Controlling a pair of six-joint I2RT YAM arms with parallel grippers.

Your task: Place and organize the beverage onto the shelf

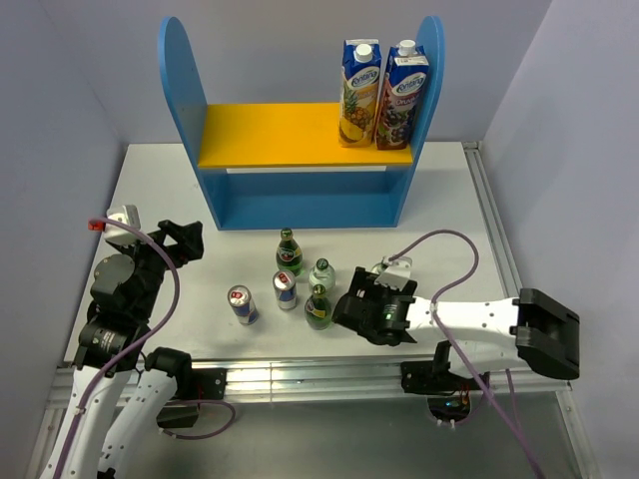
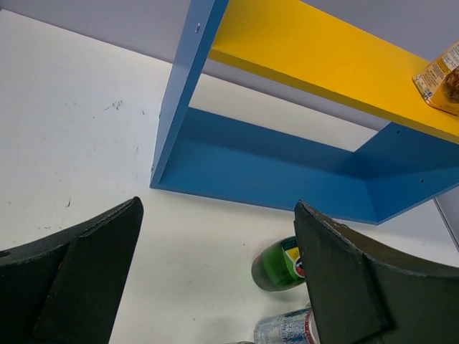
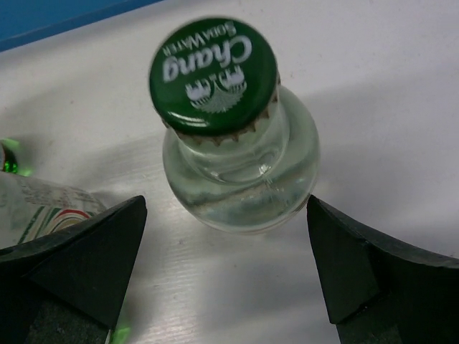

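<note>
Jaws released on left gripper [image 2: 219, 208] and right gripper [image 3: 226, 204]; right straddles clear glass green-capped bottle [image 3: 229, 136]. White tabletop [image 2: 72, 143], perhaps scuffed; pale walls [image 1: 60, 100].

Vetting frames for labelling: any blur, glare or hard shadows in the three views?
Top view: even light, sharp, only soft shadow under the shelf. Left wrist: shelf sharp, table bright but not blown out, fingers dark with little detail. Right wrist: cap of the clear bottle slightly blurred, lettering still readable; soft shadow on the table beside it.
</note>
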